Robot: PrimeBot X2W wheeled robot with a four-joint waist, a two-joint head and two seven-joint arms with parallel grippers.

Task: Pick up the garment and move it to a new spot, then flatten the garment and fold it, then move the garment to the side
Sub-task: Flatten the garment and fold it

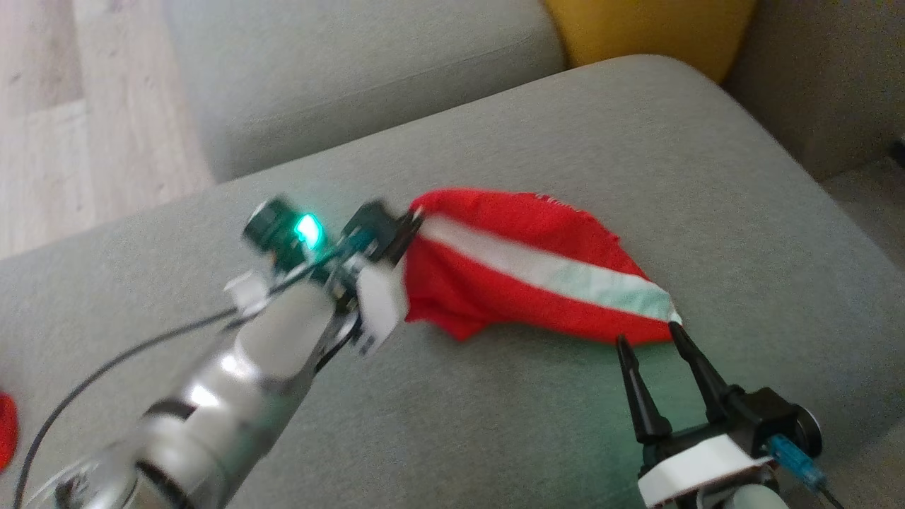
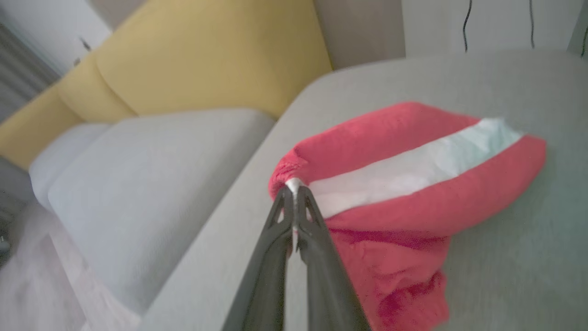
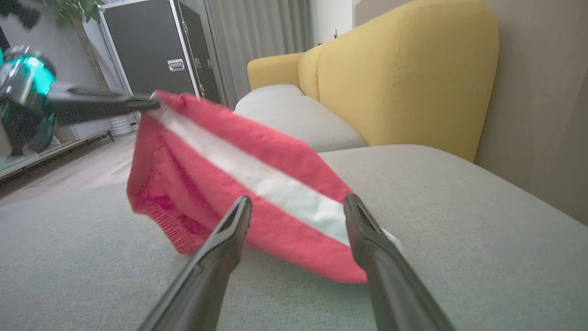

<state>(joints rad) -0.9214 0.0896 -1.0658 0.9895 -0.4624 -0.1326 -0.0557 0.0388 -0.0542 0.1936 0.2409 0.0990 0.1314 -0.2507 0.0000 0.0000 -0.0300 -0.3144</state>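
Note:
A red garment (image 1: 523, 272) with a white stripe lies on the grey sofa cushion (image 1: 495, 410), its left end lifted. My left gripper (image 1: 413, 219) is shut on that raised left corner; the left wrist view shows the closed tips (image 2: 294, 193) pinching the garment (image 2: 413, 184) at its white band. My right gripper (image 1: 650, 339) stands open just in front of the garment's right end, on the cushion. In the right wrist view the open fingers (image 3: 234, 225) frame the garment (image 3: 239, 184), which slopes up to the left gripper (image 3: 138, 103).
A yellow sofa backrest (image 3: 404, 78) rises behind the cushion. A second grey seat (image 1: 353, 63) lies at the back, with wooden floor (image 1: 78, 120) to its left. A black case (image 3: 147, 50) stands across the room. A small red object (image 1: 6, 431) sits at the left edge.

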